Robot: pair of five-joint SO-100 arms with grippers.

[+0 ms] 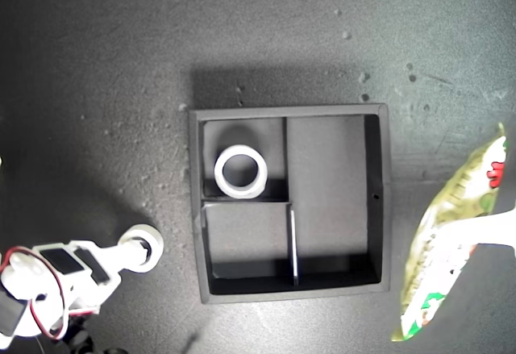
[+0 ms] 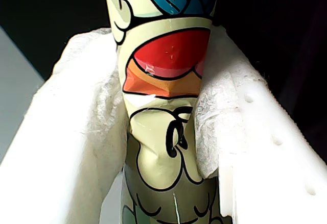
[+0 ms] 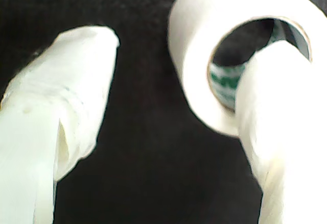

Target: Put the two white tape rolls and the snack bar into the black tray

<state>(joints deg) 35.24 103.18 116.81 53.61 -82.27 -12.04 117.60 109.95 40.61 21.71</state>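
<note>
The black tray (image 1: 290, 110) sits mid-table in the exterior view. One white tape roll (image 1: 240, 172) lies flat in its upper-left small compartment; the other two compartments hold nothing. A second white tape roll (image 1: 145, 230) (image 3: 194, 81), with a greenish core, lies on the table to the exterior view's left of the tray. My second gripper (image 1: 142, 249) (image 3: 186, 48) is open, one finger (image 3: 276, 112) through the roll's hole and the other (image 3: 66, 106) well outside it. The snack bar (image 1: 447, 249) (image 2: 166, 71) hangs at the exterior view's right, my first gripper (image 1: 472, 233) (image 2: 158, 55) shut on it.
The table is a dark, speckled surface with small pale crumbs (image 1: 363, 76) beyond the tray. The second arm's white body with red wires (image 1: 48, 281) fills the exterior view's lower left corner.
</note>
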